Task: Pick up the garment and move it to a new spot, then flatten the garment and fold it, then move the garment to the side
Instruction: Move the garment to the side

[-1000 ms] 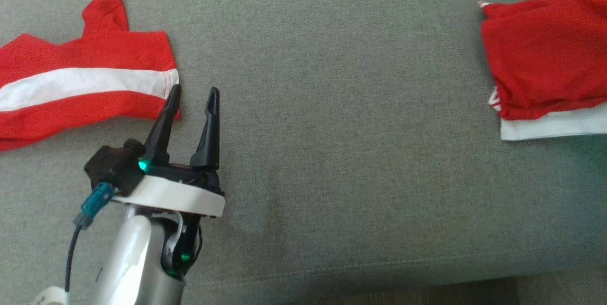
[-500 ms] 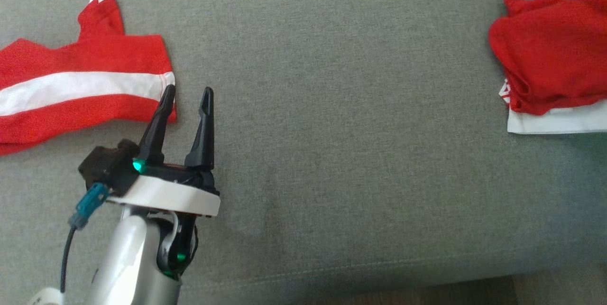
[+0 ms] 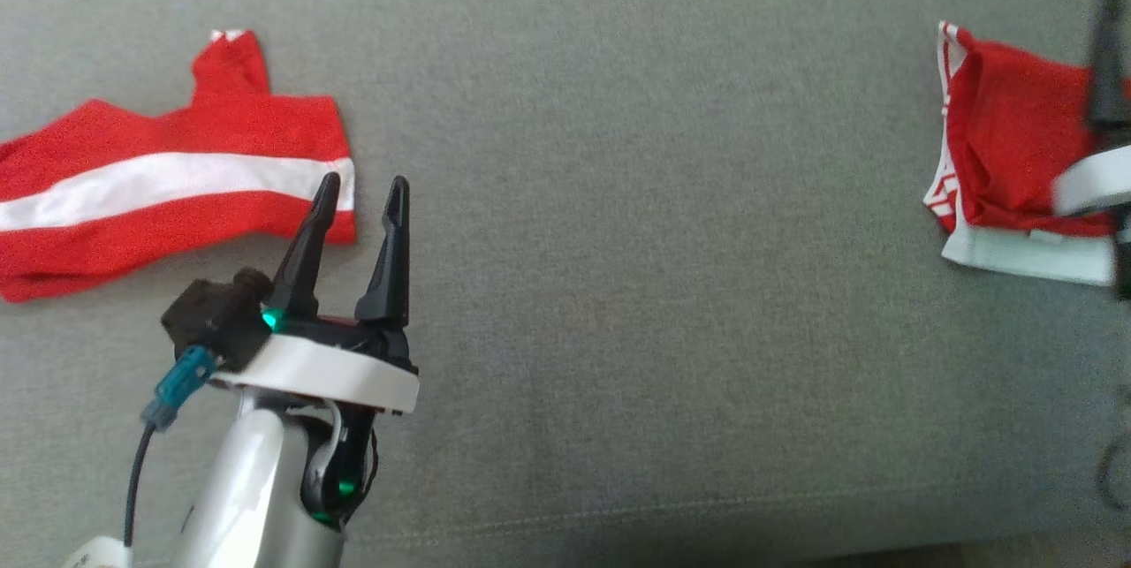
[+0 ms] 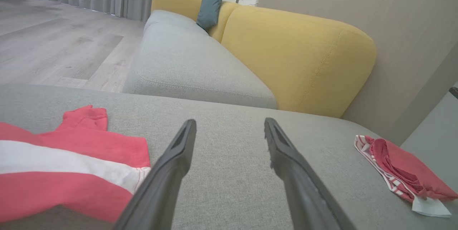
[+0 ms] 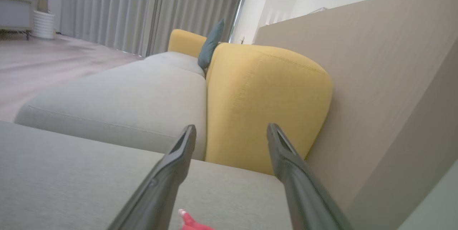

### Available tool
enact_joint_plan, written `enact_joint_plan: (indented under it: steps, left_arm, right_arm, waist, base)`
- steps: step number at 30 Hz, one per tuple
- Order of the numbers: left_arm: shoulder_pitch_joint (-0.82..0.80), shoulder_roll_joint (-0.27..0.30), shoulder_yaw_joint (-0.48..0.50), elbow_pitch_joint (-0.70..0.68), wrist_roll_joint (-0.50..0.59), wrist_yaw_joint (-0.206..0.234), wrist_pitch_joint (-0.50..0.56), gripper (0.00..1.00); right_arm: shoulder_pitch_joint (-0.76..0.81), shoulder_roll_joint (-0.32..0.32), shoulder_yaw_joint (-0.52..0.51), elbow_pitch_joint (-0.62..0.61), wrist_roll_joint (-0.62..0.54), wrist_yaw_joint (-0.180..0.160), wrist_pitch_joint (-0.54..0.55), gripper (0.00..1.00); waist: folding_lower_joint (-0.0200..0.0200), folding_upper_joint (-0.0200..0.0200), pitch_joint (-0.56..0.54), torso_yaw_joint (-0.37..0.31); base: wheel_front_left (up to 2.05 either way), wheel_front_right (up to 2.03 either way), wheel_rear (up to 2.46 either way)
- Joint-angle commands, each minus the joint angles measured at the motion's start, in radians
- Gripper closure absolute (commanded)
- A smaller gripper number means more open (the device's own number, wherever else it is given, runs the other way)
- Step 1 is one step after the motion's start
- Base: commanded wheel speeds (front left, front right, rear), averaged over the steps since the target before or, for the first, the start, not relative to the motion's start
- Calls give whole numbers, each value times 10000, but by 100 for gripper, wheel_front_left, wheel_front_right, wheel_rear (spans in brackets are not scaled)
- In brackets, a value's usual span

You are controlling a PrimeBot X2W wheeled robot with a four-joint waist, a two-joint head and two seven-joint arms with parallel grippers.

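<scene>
Jaws open on left gripper (image 3: 364, 182) and right gripper (image 5: 231, 127); the right is best raised straight up, clear of the folded red-and-white cloth garment (image 3: 1007, 135).

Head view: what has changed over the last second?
The right gripper has come in at the right edge, blurred, over the folded garment, jaws open; that garment has changed shape and shows more white trim. The camera shifted a little. The left gripper stays open beside the striped garment, which lies as before.
</scene>
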Motion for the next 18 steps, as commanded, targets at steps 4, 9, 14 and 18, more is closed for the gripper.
enact_joint_plan:
  steps: [4,9,14,18]
  left_arm:
    - [129,54,350,-373,-192,176,-51,0]
    - [392,54,465,-488,-265,347,-51,0]
    - [774,54,489,-554,-291,455,-51,0]
    - [1141,54,437,-519,-265,507,-51,0]
  right_arm:
    - [606,865,825,-866,353,63,-300,0]
    - [1405,1846,1367,-1186,538,63,-402,0]
    - [2465,2469,1777,-1510,547,63,-463,0]
    - [3326,2644,1814,-1744,709,63,-487,0]
  waist:
    - [0,0,-850,356]
    - [0,0,-1464,631]
    - [0,0,-1980,825]
    - [0,0,-2282,909]
  base:
    - [0,0,0]
    - [0,0,0]
    - [0,0,0]
    - [0,0,0]
